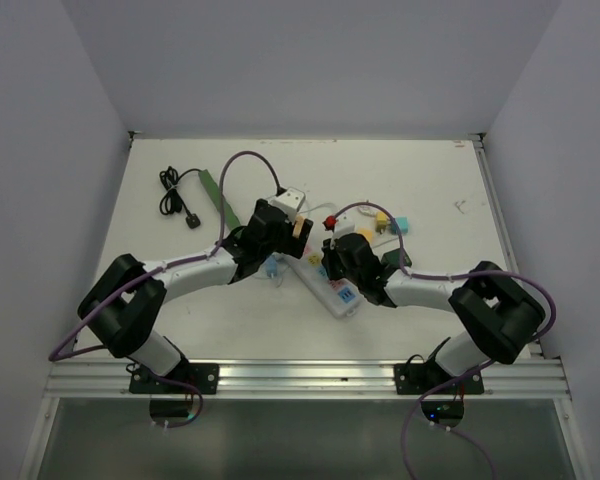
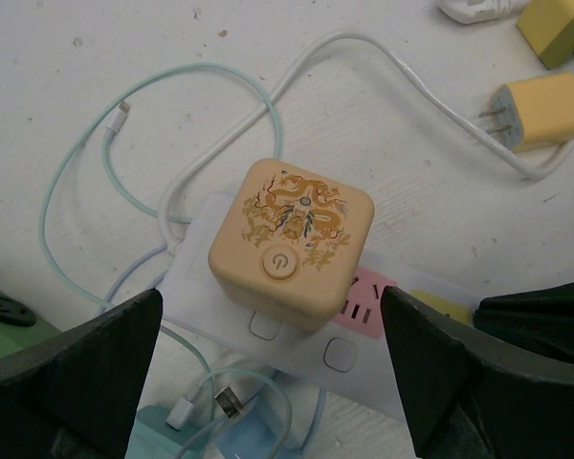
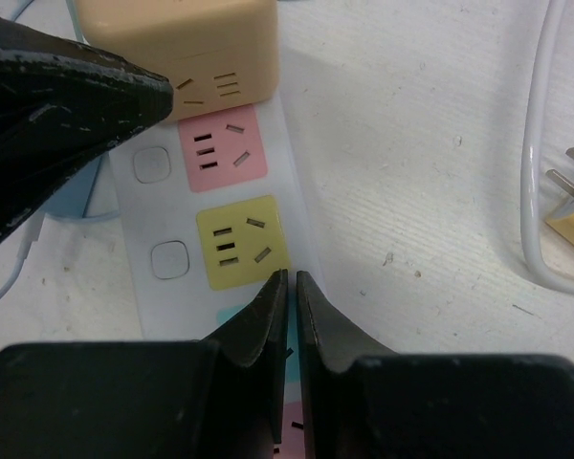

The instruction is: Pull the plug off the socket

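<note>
A beige cube plug (image 2: 292,239) with a gold dragon print and a round power button sits plugged into the end of a white power strip (image 2: 297,339). My left gripper (image 2: 271,306) is open, one finger on each side of the cube, not touching it. The cube also shows in the right wrist view (image 3: 187,38) and in the top view (image 1: 300,228). My right gripper (image 3: 292,277) is shut and empty, its tips down on the strip (image 3: 158,215) just below the yellow socket (image 3: 241,241). A pink socket (image 3: 220,148) lies between that one and the cube.
Two yellow chargers (image 2: 540,110) and a white cable (image 2: 383,67) lie right of the strip, a teal cable (image 2: 77,172) on its left. In the top view a black cord (image 1: 175,195), a green bar (image 1: 212,195) and a white adapter (image 1: 288,197) lie further back.
</note>
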You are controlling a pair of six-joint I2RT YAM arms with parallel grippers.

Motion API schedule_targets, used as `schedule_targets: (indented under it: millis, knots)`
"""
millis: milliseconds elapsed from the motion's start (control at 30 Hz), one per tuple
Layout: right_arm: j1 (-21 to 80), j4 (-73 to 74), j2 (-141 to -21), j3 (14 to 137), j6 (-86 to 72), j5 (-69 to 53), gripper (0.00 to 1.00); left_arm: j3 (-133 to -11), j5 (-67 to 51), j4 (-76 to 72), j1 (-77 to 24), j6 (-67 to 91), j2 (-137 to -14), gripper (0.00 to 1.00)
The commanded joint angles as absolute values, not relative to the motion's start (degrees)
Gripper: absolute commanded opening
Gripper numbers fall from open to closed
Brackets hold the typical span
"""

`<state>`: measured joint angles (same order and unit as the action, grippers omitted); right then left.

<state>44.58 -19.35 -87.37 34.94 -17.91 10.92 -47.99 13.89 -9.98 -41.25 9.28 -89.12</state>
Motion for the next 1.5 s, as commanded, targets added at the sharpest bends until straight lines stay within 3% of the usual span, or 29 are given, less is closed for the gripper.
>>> schedule_targets:
  millis: [0,267,500,767,933,1033,1067,1100,1267,1467]
  knots:
    - [44.4,-10.3,-90.6,33.8,-17.1,9.2,0.12,-48.4,11.7,-13.6,-40.8,6.0,-88.0,1.00]
    - [43.9,-10.6,-89.9,33.2,-17.1,8.9,0.12,-50.5,2.9,-16.1,-38.1,2.7,-94.0,1.00]
    - [43.6,-10.8,-90.2,33.3,-16.9,8.0,0.12,-50.4,-2.6,-20.7,-35.7,1.9,-96.2,0.93]
    - [43.5,-10.7,-90.1,33.5,-16.1,7.6,0.11,-50.5,-5.2,-21.9,-35.3,1.2,-98.3,0.58]
    - [43.6,-11.5,-87.8,32.2,-15.6,7.0,0.11,-49.8,-6.5,-22.4,-35.1,1.6,-99.8,0.42]
    - [43.9,-11.9,-86.7,31.5,-15.5,6.8,0.11,-51.1,-6.6,-20.7,-35.1,1.9,-100.8,0.19]
    - [44.6,-12.0,-86.2,31.2,-15.1,6.6,0.13,-51.9,-6.6,-19.6,-35.1,2.3,-100.8,0.05]
    - [44.9,-12.6,-85.6,30.9,-15.0,6.2,0.15,-52.1,-5.5,-19.5,-35.1,3.7,-100.8,0.00]
    - [45.9,-19.1,-80.0,27.3,-16.2,2.3,0.25,-48.7,-2.9,-24.0,-35.2,7.9,-97.9,0.00]
    - [46.8,-17.2,-81.1,30.1,-14.9,2.2,0.25,-49.4,-4.4,-22.5,-35.5,10.7,-95.9,0.00]
